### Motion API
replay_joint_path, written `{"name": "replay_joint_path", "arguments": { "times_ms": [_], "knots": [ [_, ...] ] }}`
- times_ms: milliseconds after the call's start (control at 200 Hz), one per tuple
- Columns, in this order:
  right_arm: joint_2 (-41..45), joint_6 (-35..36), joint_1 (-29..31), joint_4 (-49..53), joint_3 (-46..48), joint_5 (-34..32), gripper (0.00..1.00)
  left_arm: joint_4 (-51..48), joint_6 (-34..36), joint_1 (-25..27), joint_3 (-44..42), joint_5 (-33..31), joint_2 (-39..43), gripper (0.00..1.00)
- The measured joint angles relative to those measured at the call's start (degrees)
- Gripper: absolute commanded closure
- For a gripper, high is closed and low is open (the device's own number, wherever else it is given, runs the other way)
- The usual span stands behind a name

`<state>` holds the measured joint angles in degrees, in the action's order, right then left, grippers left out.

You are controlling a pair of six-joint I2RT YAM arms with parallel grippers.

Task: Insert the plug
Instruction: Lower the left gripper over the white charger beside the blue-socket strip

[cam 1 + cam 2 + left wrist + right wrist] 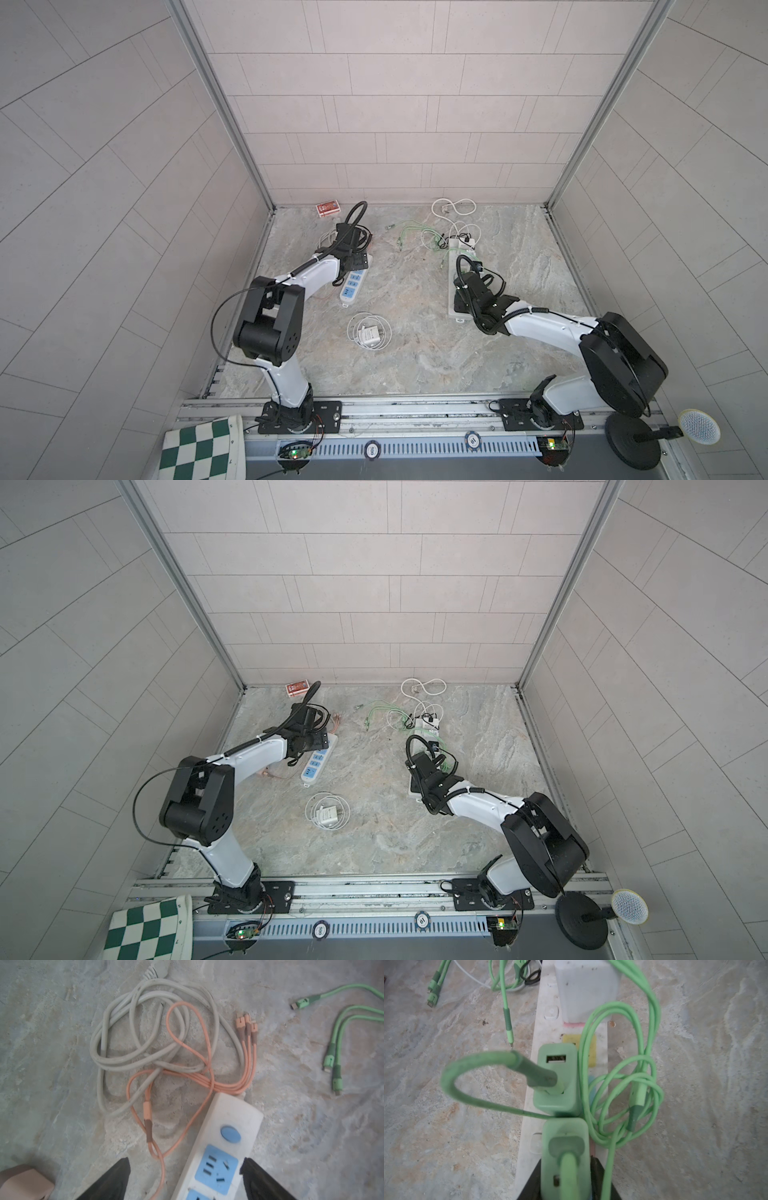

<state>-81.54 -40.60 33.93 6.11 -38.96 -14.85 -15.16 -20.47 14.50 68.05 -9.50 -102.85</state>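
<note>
Green plug (571,1126) sits in the white power strip (548,1032) between the right gripper's (566,1163) close-set fingers, whether clamped I cannot tell, while the left gripper (185,1160) hangs wide open, empty, over the blue-socket strip (234,1113).

Both top views overlook the whole table (415,353); wrist views sit close above the blue-socket strip (234,1118) and white strip (546,1034).

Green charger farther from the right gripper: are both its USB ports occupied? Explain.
No. One USB port is empty, its slot bare; the green cable fills the other.
</note>
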Motion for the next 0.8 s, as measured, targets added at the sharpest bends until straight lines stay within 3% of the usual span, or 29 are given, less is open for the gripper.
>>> {"name": "replay_joint_path", "arguments": {
  "times_ms": [195, 340, 801],
  "knots": [
    [3.3, 2.21, -0.28, 3.65, 0.02, 3.23, 0.6, -6.29, 2.56, -2.6, 12.79, 1.25, -9.16, 0.15],
    [5.6, 3.98, -0.63, 5.27, 0.07, 4.66, 0.58, -9.07, 3.82, -2.21, 12.87, 4.15, -10.12, 0.2],
    [15.98, 7.65, -3.52, 8.74, 5.86, 10.01, 0.56, -9.97, 6.62, 0.59, 8.44, 10.43, -8.7, 0.19]
  ]
}}
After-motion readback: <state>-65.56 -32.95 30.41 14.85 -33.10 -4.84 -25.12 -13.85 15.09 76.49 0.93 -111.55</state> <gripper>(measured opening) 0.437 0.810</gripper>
